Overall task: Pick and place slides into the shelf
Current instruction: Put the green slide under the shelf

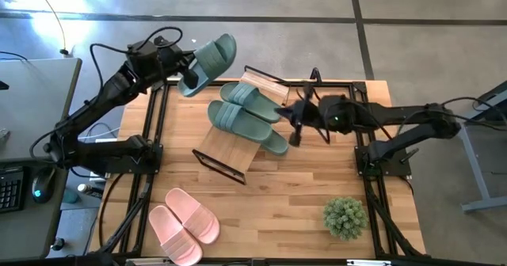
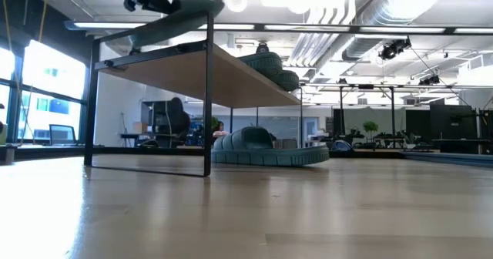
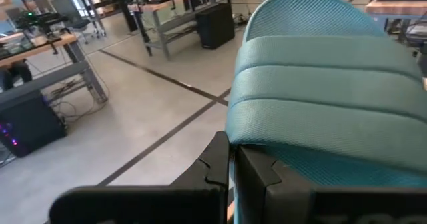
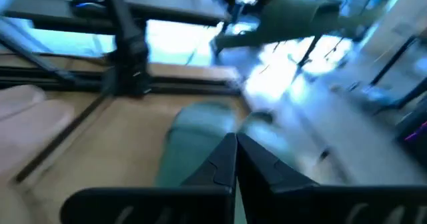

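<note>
L jaws [image 1: 187, 74] clamp green slide [image 1: 207, 62], aloft

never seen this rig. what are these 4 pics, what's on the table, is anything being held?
It is a two-armed robot at a wooden table. One picture looks straight down, one sits at tabletop height, and one comes from each wrist.

The left end effector is shut on a green slide, lifted at the table's far left corner; its wrist camera shows that slide up close. The right end effector is shut and sits by the shelf, over the green slides; whether it grips one I cannot tell.

On the table: the small wood-topped shelf with two green slides on top, another green slide partly under it, a pink pair at the near left, and a potted plant at the near right.
</note>
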